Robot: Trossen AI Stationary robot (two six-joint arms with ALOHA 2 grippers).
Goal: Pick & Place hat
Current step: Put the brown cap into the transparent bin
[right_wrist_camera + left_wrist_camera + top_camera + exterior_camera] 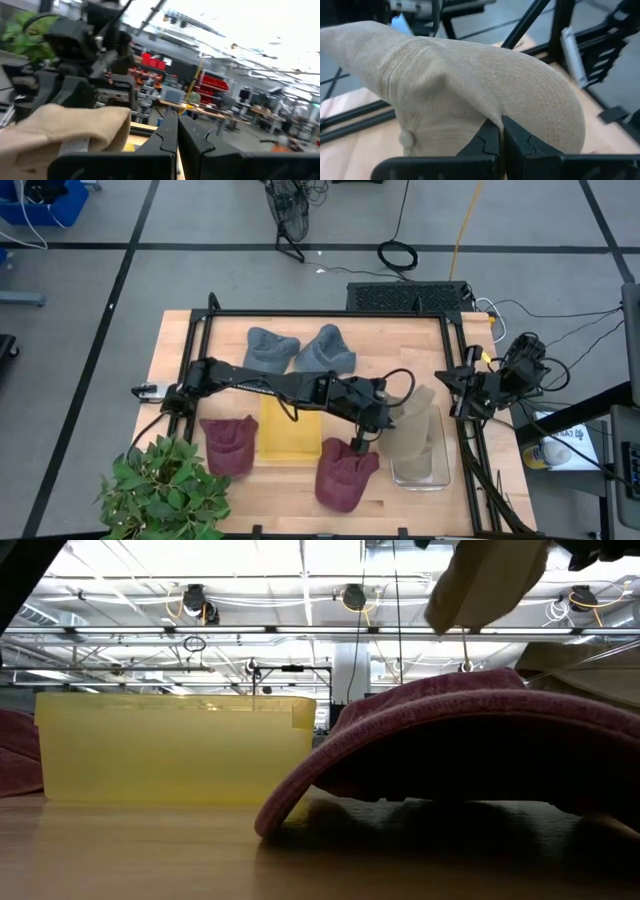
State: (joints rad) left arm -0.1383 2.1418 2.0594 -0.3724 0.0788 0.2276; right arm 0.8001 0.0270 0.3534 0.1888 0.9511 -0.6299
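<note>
A tan hat [416,428] hangs raised over a clear bin [421,473] at the table's right, with my left gripper [390,418] shut on it. In the low view the tan hat [488,580] shows high above the table. A maroon hat [345,476] lies on the table just near-left of the bin, its rim down. Another maroon hat [228,445] lies beside a yellow bin [290,430]. Two grey hats [298,350] lie at the far side. My right gripper [450,385] waits shut at the right edge, touching nothing. My left gripper pinches the tan hat between its two shut fingers [490,137], on the cloth [495,112] between the top button [407,139] and the stitched brim [547,107]. It comes from the table's left, slanting down. The hat hangs lifted clear of the table.
A leafy green plant [165,492] stands at the near left corner. A black frame [455,340] runs round the work area. Cables and a dark box [408,296] lie beyond the far edge. Bare wood shows between the grey hats and the bins.
</note>
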